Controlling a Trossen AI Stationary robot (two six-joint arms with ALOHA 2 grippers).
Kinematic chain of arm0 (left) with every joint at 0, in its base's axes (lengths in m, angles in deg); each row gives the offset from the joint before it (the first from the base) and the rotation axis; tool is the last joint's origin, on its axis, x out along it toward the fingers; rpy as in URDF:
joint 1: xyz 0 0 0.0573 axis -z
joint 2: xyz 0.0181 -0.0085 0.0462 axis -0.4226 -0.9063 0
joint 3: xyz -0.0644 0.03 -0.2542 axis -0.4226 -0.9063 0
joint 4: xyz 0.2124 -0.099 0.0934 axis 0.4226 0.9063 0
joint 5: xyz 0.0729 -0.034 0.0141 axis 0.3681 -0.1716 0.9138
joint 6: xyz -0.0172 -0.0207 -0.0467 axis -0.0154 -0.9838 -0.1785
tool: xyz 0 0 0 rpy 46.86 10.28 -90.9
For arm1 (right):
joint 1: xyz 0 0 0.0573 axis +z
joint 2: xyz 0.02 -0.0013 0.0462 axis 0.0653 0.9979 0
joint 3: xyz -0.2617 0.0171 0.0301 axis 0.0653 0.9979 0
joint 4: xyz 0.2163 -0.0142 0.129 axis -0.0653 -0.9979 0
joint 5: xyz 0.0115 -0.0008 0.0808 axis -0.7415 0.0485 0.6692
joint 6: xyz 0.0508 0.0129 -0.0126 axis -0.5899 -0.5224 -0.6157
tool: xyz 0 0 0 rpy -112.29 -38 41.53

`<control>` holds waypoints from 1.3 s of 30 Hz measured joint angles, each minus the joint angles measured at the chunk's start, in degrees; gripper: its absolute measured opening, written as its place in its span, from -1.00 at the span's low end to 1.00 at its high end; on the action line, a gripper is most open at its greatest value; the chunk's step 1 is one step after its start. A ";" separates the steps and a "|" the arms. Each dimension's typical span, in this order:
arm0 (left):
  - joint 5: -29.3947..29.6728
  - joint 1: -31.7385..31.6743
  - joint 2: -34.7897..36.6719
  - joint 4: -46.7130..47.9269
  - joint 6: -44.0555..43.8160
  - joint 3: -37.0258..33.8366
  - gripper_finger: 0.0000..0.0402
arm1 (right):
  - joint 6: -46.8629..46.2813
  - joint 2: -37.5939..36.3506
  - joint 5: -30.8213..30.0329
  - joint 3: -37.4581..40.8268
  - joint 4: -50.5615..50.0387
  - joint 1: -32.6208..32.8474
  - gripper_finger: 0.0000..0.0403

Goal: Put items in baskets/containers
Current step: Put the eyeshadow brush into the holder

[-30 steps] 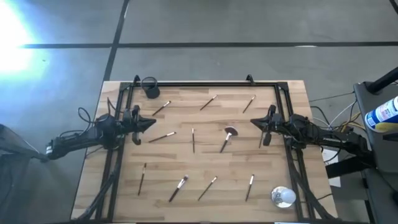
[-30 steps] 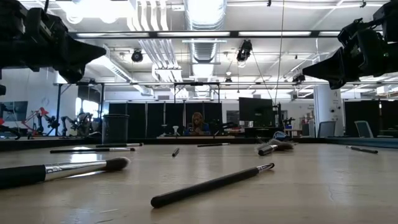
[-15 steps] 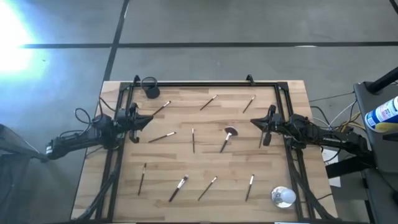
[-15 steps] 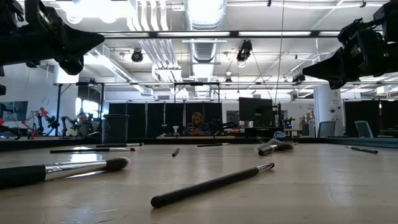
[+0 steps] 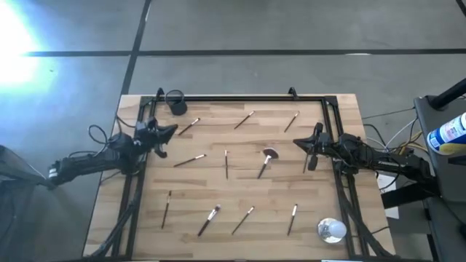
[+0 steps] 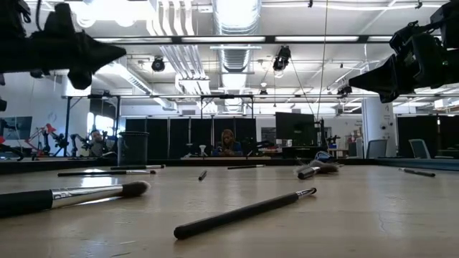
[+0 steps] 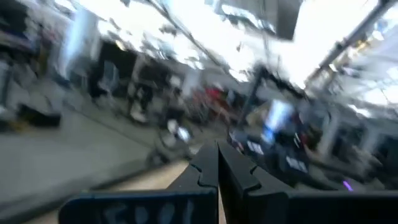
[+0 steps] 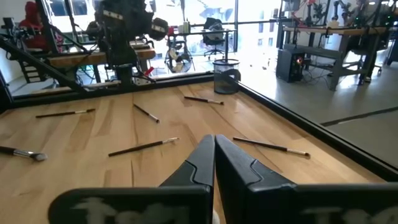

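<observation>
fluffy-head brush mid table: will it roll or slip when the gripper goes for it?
The fluffy-head brush lies flat on the wooden table, so pinching its thin round handle could let it slip or roll. Its wider head probably limits rolling, making it pivot instead. It looks stiff and light, so a nudge would likely skid it; the bristles should give.

The cup [image 5: 175, 102] is set at the table's [image 5: 335, 116] far left corner; brushes [image 5: 226, 164] are scattered flat across it, and a round object [image 5: 331, 230] is placed near right.
</observation>
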 joint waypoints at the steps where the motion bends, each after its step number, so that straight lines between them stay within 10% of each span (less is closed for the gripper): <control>1: 2.42 -0.08 -1.70 -2.01 0.17 0.61 -1.00 | 0.00 0.00 0.00 0.00 0.00 0.00 -0.96; 22: -2.49 -6.95 -53.35 37.70 -7.62 41.22 -1.00 | 0.00 -0.02 0.02 0.00 -0.02 0.00 -0.96; 39: -10.94 -25.67 -78.13 51.68 -1.26 55.01 -0.88 | 0.00 -0.04 -0.02 -0.02 0.00 0.00 -0.96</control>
